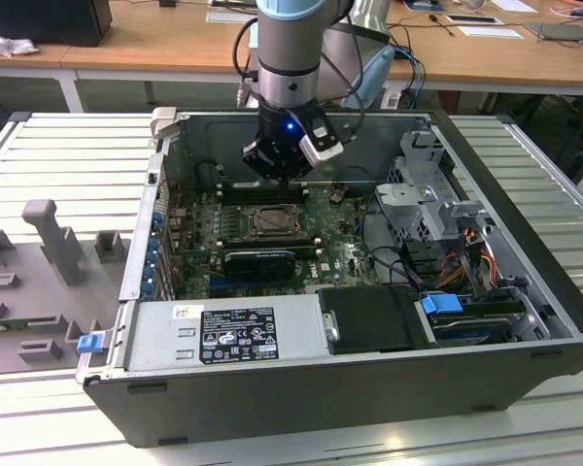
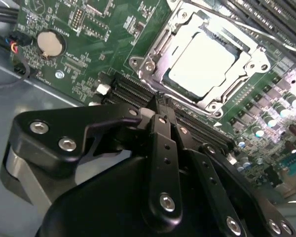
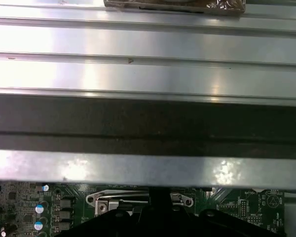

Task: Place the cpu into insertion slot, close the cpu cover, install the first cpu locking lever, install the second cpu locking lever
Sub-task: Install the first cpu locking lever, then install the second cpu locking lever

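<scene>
- Gripper [image 1: 280, 173] hanging inside the open computer case [image 1: 369, 388], low over the green circuit board [image 1: 340, 257], above the part of it toward the case's far wall.
- Fingers [image 2: 163, 133] drawn together to a narrow point in the second wrist view, with nothing pinched between them.
- Cpu [image 2: 202, 61] already down in the insertion slot [image 1: 272, 221], pale face catching the light, flat and square to the socket.
- Cpu cover [image 2: 173, 25] apparently lowered over it: silver frame lying flat around the chip, chip showing through the window.
- Locking levers: thin bright wire along the frame's edges, but whether latched or free, cannot tell.
- Key relation: socket straight ahead of the fingertips in the second wrist view and close, with a bank of black ribbed connector slots [image 2: 133, 89] lying between tip and silver rim.
- In the exterior view, gripper over the slot's far edge, slot itself just toward the near side of the board from the fingers.
- Socket roughly mid-board, clear of every board corner; long black ribbed block [image 1: 257, 260] just beyond it toward the board's near edge.
- No strong long axis on the cover, close to square; its sides running at a slant to the line of the fingers in the second wrist view.
- Round coin battery [image 2: 49, 43] well off to one side on the board, apart from both fingers and socket.
- Judgement: placing looks done, cover looks shut, work standing at the lever stage.
</scene>
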Motion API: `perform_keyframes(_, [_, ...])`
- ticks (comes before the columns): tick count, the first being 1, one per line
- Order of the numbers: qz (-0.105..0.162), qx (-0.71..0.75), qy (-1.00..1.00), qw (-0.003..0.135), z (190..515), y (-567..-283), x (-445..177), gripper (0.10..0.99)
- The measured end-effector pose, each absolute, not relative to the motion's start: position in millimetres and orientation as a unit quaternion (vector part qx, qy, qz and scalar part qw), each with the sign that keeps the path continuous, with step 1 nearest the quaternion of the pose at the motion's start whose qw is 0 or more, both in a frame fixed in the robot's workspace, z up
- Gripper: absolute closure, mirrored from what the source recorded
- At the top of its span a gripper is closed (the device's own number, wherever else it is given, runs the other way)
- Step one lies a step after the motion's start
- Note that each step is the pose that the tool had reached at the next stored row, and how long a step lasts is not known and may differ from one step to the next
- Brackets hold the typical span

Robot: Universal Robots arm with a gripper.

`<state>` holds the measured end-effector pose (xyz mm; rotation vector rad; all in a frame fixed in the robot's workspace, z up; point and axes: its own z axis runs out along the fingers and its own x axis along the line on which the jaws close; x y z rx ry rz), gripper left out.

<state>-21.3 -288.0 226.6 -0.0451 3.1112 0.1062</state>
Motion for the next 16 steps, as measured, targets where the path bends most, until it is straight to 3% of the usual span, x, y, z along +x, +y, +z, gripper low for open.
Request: perform_keyframes(16, [0.034,-0.014,0.999,0.014,232.7,-295.7,-21.4,0.98])
